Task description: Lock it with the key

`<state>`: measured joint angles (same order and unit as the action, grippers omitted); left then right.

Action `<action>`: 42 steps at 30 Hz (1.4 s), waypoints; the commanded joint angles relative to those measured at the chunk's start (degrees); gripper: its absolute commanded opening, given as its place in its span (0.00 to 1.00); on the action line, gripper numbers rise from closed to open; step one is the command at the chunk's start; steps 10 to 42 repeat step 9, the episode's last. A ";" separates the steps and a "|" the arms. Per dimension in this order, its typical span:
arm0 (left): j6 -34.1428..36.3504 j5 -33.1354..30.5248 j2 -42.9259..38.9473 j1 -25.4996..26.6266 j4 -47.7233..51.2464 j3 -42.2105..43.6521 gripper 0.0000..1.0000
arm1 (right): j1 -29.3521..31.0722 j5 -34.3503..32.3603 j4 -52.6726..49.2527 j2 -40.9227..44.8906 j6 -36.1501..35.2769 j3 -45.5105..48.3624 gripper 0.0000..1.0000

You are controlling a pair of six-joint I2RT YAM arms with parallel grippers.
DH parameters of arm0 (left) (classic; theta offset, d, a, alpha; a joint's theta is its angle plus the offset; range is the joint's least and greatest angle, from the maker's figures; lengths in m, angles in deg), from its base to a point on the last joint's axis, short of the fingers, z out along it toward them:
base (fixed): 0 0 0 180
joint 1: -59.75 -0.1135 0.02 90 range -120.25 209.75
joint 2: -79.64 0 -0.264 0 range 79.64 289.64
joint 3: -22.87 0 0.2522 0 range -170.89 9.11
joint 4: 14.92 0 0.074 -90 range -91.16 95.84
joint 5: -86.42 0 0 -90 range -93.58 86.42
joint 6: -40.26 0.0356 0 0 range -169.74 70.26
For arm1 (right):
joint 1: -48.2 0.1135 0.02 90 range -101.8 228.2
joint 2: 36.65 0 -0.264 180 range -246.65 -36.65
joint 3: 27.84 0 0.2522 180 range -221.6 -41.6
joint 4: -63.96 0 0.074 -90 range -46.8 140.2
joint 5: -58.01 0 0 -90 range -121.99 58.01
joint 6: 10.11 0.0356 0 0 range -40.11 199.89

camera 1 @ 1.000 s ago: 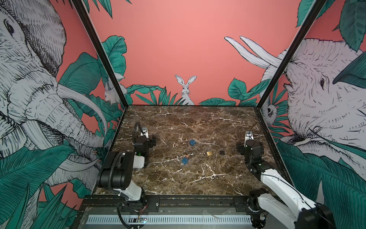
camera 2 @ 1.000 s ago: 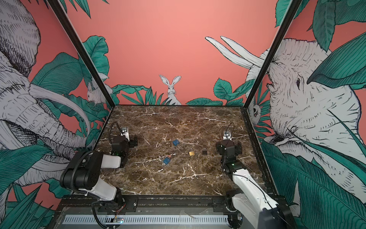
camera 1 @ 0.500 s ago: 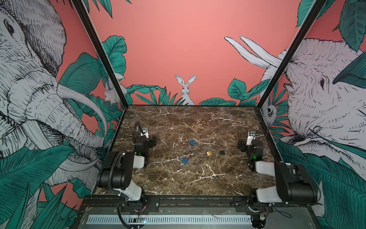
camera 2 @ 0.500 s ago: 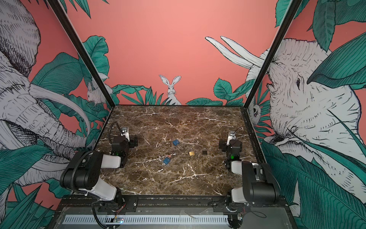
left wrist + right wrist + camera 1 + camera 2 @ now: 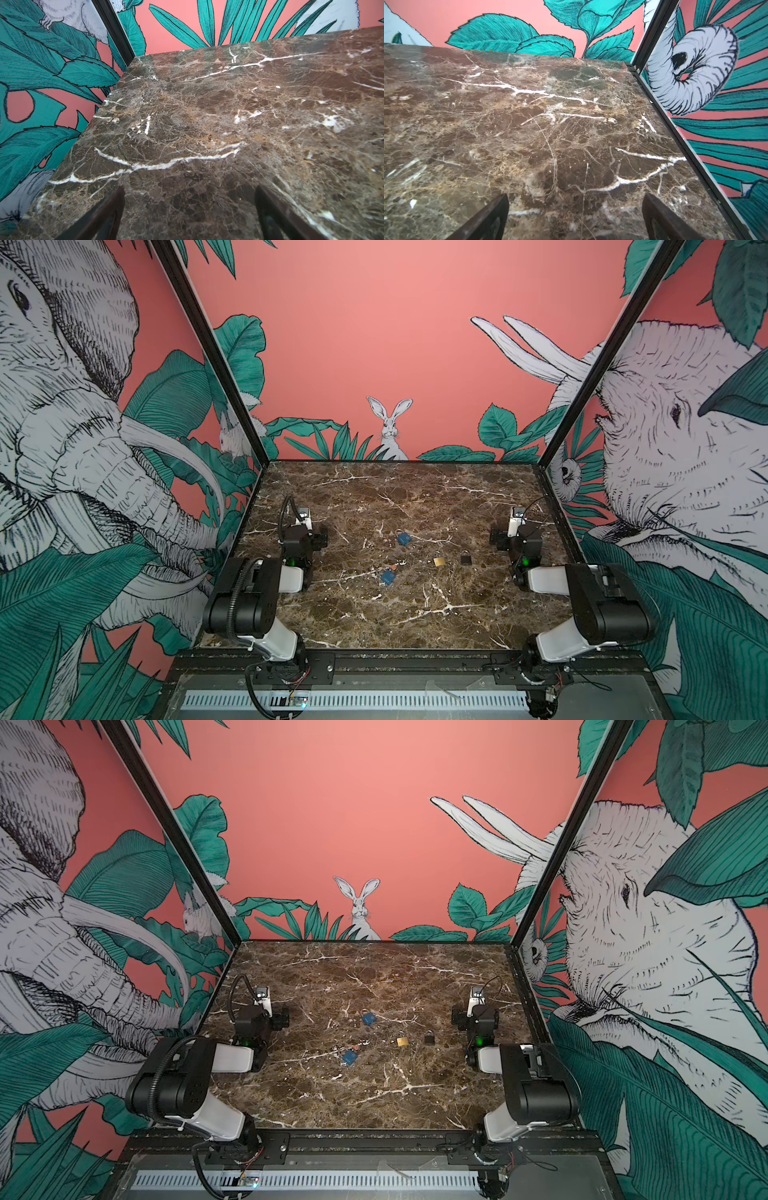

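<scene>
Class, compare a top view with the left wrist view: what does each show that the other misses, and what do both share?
Only the top view: the far blue padlock, near blue padlock, brass padlock and black padlock mid-table, plus the left arm and right arm.
Only the left wrist view: the left hand close up, fingers spread, nothing between them.
Both: the marble table and the pink, leafy walls.

Left arm (image 5: 249,601) folded low at eight o'clock, left gripper (image 5: 190,195) spread wide, right arm (image 5: 598,605) folded at four o'clock, right gripper (image 5: 575,201) spread wide, both pointing toward twelve o'clock.
</scene>
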<state>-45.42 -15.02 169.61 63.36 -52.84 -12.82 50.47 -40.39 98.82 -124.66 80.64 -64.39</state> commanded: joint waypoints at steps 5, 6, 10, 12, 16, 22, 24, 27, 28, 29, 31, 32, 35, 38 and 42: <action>0.54 0.85 -0.94 0.16 1.58 -1.54 0.98 | -0.01 -1.89 0.22 0.49 -0.53 -0.20 0.98; 0.51 0.89 -0.94 0.16 1.47 -1.53 0.98 | 0.02 -1.96 0.19 0.45 -0.54 -0.20 0.98; 0.69 1.27 -1.24 0.16 0.81 -0.98 0.98 | 0.02 -1.92 0.16 0.49 -0.53 -0.24 0.98; 0.69 1.27 -1.24 0.16 0.81 -0.98 0.98 | 0.02 -1.92 0.16 0.49 -0.53 -0.24 0.98; 0.69 1.27 -1.24 0.16 0.81 -0.98 0.98 | 0.02 -1.92 0.16 0.49 -0.53 -0.24 0.98; 0.69 1.27 -1.24 0.16 0.81 -0.98 0.98 | 0.02 -1.92 0.16 0.49 -0.53 -0.24 0.98; 0.69 1.27 -1.24 0.16 0.81 -0.98 0.98 | 0.02 -1.92 0.16 0.49 -0.53 -0.24 0.98; 0.69 1.27 -1.24 0.16 0.81 -0.98 0.98 | 0.02 -1.92 0.16 0.49 -0.53 -0.24 0.98; 0.69 1.27 -1.24 0.16 0.81 -0.98 0.98 | 0.02 -1.92 0.16 0.49 -0.53 -0.24 0.98; 0.69 1.27 -1.24 0.16 0.81 -0.98 0.98 | 0.02 -1.92 0.16 0.49 -0.53 -0.24 0.98; 0.69 1.27 -1.24 0.16 0.81 -0.98 0.98 | 0.02 -1.92 0.16 0.49 -0.53 -0.24 0.98; 0.69 1.27 -1.24 0.16 0.81 -0.98 0.98 | 0.02 -1.92 0.16 0.49 -0.53 -0.24 0.98; 0.69 1.27 -1.24 0.16 0.81 -0.98 0.98 | 0.02 -1.92 0.16 0.49 -0.53 -0.24 0.98; 0.69 1.27 -1.24 0.16 0.81 -0.98 0.98 | 0.02 -1.92 0.16 0.49 -0.53 -0.24 0.98; 0.69 1.27 -1.24 0.16 0.81 -0.98 0.98 | 0.02 -1.92 0.16 0.49 -0.53 -0.24 0.98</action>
